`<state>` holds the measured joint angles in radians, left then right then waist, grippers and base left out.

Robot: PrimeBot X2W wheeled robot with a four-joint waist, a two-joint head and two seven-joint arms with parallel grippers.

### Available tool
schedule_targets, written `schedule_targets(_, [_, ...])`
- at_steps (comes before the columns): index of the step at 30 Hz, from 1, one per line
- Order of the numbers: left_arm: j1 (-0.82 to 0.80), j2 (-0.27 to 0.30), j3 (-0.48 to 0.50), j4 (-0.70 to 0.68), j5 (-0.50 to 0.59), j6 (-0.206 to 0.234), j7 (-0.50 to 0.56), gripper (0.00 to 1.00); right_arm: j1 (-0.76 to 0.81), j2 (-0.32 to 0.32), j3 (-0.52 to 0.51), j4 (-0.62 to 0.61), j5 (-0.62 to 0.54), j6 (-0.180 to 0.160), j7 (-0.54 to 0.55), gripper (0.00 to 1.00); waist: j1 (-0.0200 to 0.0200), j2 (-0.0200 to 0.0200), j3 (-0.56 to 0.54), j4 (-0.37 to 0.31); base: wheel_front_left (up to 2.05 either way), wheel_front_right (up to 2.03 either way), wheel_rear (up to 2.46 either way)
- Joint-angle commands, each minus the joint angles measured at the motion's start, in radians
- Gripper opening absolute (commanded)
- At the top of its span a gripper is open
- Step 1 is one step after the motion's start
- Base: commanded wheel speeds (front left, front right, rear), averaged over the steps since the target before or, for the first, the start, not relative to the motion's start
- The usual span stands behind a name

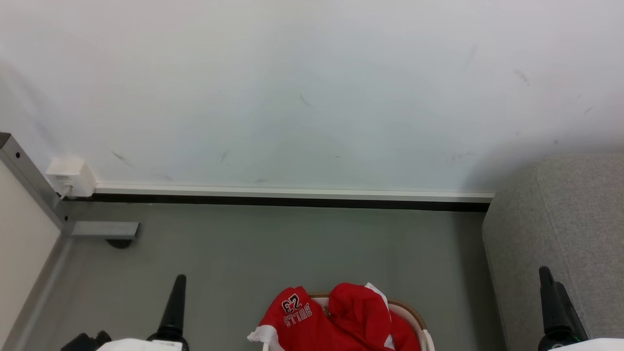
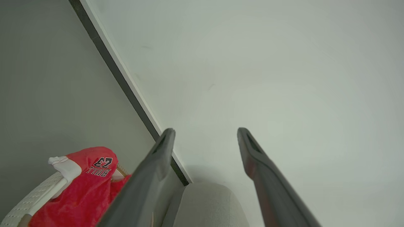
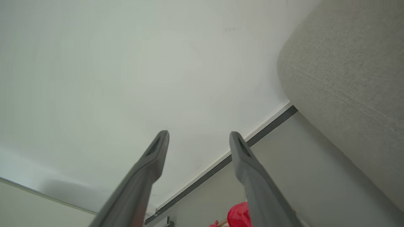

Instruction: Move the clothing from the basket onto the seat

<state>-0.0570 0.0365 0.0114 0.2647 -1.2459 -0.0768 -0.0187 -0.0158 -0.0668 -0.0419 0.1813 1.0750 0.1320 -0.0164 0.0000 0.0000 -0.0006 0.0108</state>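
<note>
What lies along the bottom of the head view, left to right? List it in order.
left gripper → clothing → right gripper

Grey floor (image 1: 292,243) carries the white basket (image 1: 412,313); the grey sofa (image 1: 570,214) stands beside it.

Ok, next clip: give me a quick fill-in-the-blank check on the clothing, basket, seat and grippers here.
1. The clothing bears the lettering BULLS ____.
2. In the head view, the basket stands on the floor to the ____ of the seat.
3. The left gripper and the right gripper are both ____, holding nothing.
Missing words: 23; left; open.
</note>
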Motion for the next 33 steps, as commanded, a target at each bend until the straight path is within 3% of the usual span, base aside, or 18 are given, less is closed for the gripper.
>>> schedule_targets(1, [-0.006,0.009,-0.009,-0.019,0.065,0.007,-0.011,1.00,-0.001,-0.023,0.010,-0.020,-0.071,-0.001,-0.013,1.00,0.0000,0.0000,0.000,0.001,0.00,0.00,0.00])
schedule_targets(18, [0.008,0.011,-0.080,-0.033,0.461,0.069,-0.067,1.00,0.019,-0.038,0.037,-0.004,-0.367,-0.001,-0.070,1.00,0.0000,0.0000,-0.010,0.009,0.00,0.00,0.00])
schedule_targets(33, [0.034,0.030,-0.119,-0.082,0.680,0.096,-0.112,1.00,0.023,-0.045,0.038,0.019,-0.567,-0.001,-0.114,1.00,0.0000,0.0000,-0.013,0.015,0.00,0.00,0.00])
